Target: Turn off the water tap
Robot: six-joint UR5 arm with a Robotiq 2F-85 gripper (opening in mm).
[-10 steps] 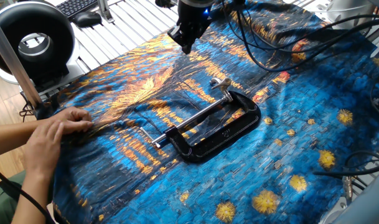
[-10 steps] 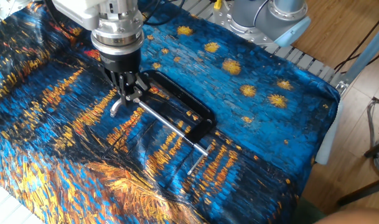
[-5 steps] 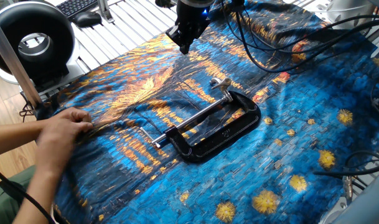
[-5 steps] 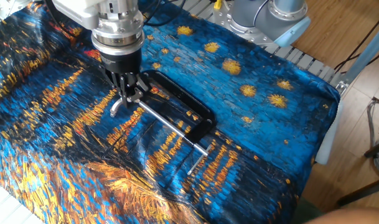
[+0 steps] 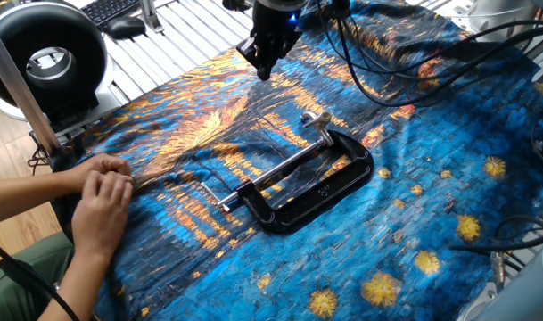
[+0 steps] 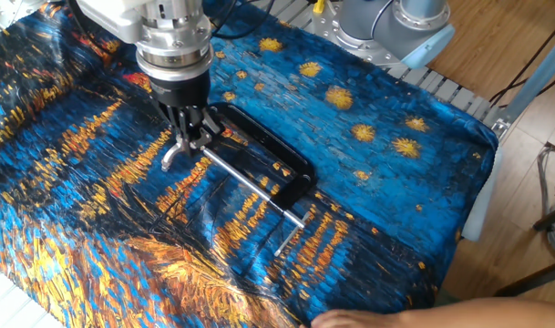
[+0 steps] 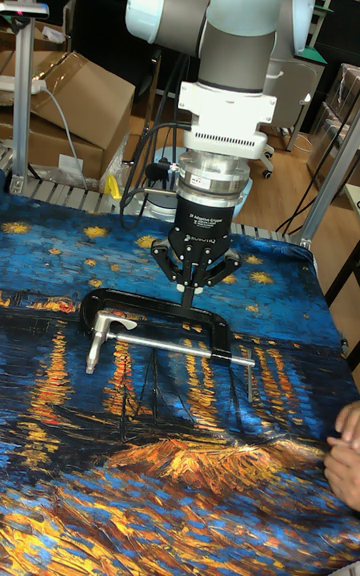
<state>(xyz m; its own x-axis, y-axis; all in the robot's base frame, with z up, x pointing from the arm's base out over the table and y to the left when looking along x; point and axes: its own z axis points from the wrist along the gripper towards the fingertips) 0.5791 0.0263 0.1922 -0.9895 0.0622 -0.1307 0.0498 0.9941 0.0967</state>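
The water tap is a small shiny silver lever at one end of a black C-clamp that lies on the painted blue and orange cloth. A long silver rod runs from it through the clamp. The tap also shows in the other fixed view, and the tap in the tall view. My gripper hangs above the cloth, apart from the tap, fingers pressed together with nothing between them. In the tall view the gripper hovers over the clamp frame. In the other fixed view the gripper partly covers the clamp.
A person's hands press the cloth at its left edge; a hand shows at another edge. A black round device, a keyboard and cables lie beyond the cloth. Cardboard boxes stand behind the table.
The person's hand has shifted along the cloth's edge, and a hand has come into the other fixed view at the bottom. My gripper has barely moved.
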